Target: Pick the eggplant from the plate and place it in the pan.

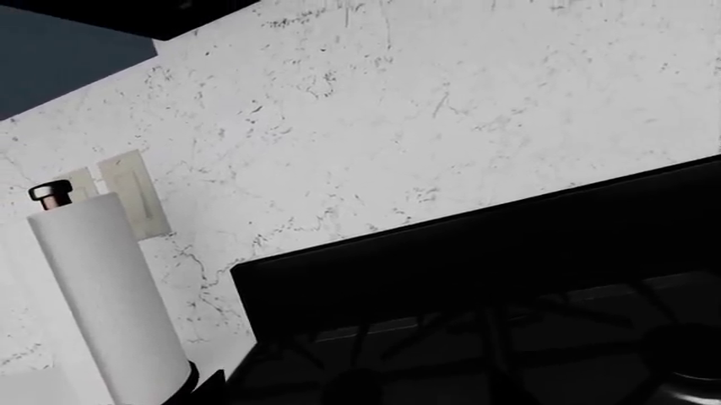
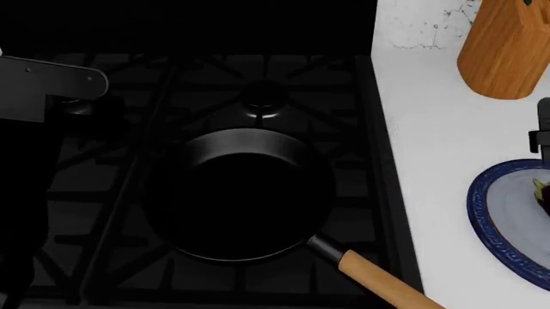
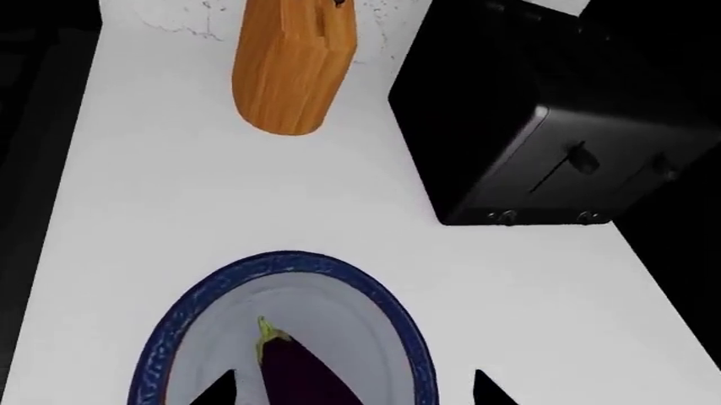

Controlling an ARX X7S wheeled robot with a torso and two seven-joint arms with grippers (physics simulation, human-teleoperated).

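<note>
The eggplant (image 3: 295, 375) lies on the plate (image 3: 169, 337), in its pale centre, with the yellow-green stem cap pointing toward the wooden block (image 3: 289, 67). In the head view only a sliver of the eggplant (image 2: 543, 195) shows at the picture's edge, on the blue-rimmed plate (image 2: 490, 219).

The right gripper (image 3: 355, 392) hangs over the plate, its two dark fingertips (image 3: 214, 390) showing at either side of the eggplant, spread wide apart and touching nothing; the eggplant sits between them but below, not gripped. In the head view a dark part at the right edge, just beyond the plate, may belong to that arm, but too little shows to be sure.

The plate rests on the white counter (image 3: 169, 194). Beyond the plate stands the wooden block, and beside the block, farther from the stove, a black toaster (image 3: 529, 126).

On the other side of the plate from the toaster is the black stove (image 2: 103, 193). The pan (image 2: 245, 193) sits on its grate, nothing in it, with the light-wood handle (image 2: 387, 283) angled back toward the plate's side.

The left arm (image 2: 51, 84) reaches over the stove on the far side of the pan from the plate. Its gripper's dark fingertips show at the bottom edge of the left wrist view, spread wide apart. Its wrist camera shows the marble wall (image 1: 451, 101) and a paper towel roll (image 1: 107, 295) beside the stove.
</note>
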